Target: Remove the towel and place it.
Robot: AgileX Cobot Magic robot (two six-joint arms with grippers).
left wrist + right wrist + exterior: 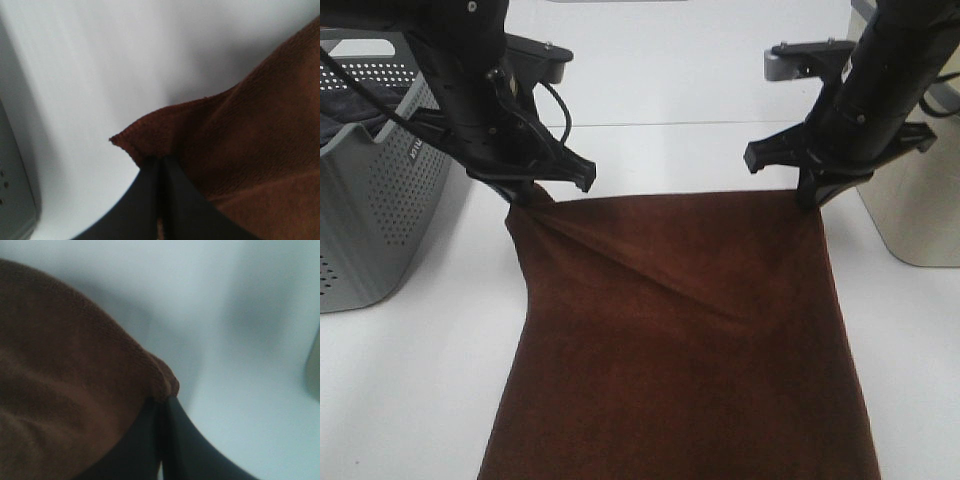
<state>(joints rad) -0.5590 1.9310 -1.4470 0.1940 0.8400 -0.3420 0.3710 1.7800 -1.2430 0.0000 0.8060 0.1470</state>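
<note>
We see the towel (680,340) spread over the white table (410,380), its long axis running from 12 to 6 o'clock. The left gripper (527,193) is clenched on its 11 o'clock corner and the right gripper (810,202) on its 1 o'clock corner. The cloth trails toward 6 from both. Neither arm is nearer, so we judge the lift must be shared.

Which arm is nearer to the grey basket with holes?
Left. The left arm holds a far corner of the towel close beside the basket. The right arm holds the other far corner, across the towel's width from it.
</note>
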